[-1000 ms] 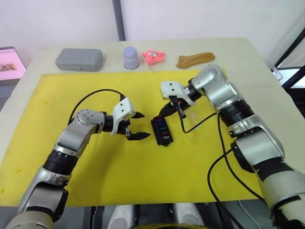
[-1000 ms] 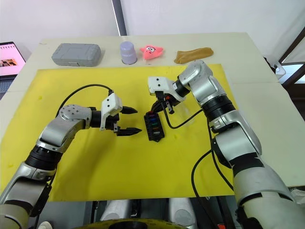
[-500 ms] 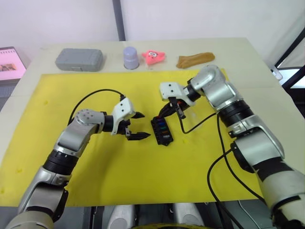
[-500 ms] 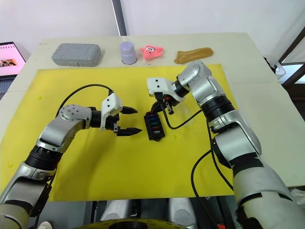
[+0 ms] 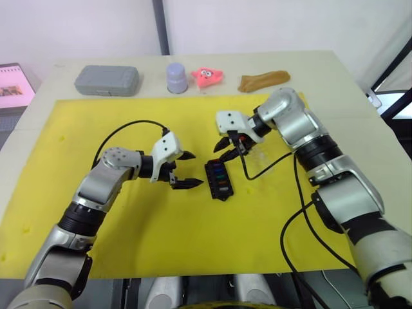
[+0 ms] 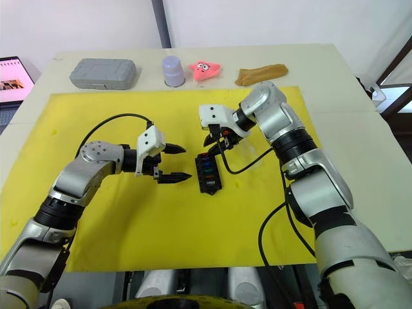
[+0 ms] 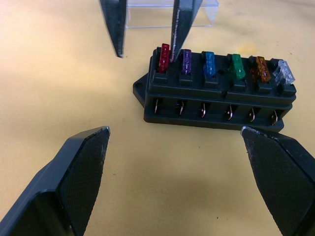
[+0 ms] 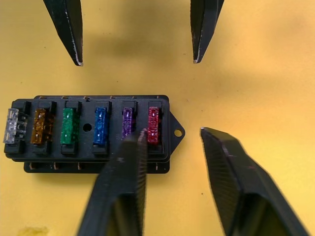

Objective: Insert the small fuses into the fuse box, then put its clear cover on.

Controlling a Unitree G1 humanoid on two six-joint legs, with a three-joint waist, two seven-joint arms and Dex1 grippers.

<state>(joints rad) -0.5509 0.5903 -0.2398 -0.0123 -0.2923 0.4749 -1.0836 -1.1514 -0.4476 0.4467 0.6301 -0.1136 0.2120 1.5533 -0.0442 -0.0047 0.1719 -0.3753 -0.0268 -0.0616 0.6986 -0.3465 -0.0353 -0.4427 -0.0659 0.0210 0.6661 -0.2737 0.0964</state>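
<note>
The black fuse box (image 5: 219,179) lies on the yellow mat (image 5: 96,116) between my two grippers. Six small fuses sit in its slots: red (image 8: 153,125), purple (image 8: 127,123), blue (image 8: 100,125), green (image 8: 66,126), amber (image 8: 40,125) and clear (image 8: 13,126). My right gripper (image 8: 172,135) is open and hangs over the red-fuse end, one fingertip (image 7: 173,39) close to the red fuse. On the box's other side my left gripper (image 5: 190,169) is open and empty, a short way off. The clear cover (image 7: 199,11) lies flat on the mat just beyond the box.
Along the table's far edge stand a grey case (image 5: 107,80), a lavender cup (image 5: 177,76), a pink toy (image 5: 207,75) and a brown lump (image 5: 264,80). A laptop (image 5: 13,84) sits at the far left. Black cables loop from both wrists.
The right gripper's fingers have spread apart at the far end of the fuse box. The left arm has stayed where it was.
</note>
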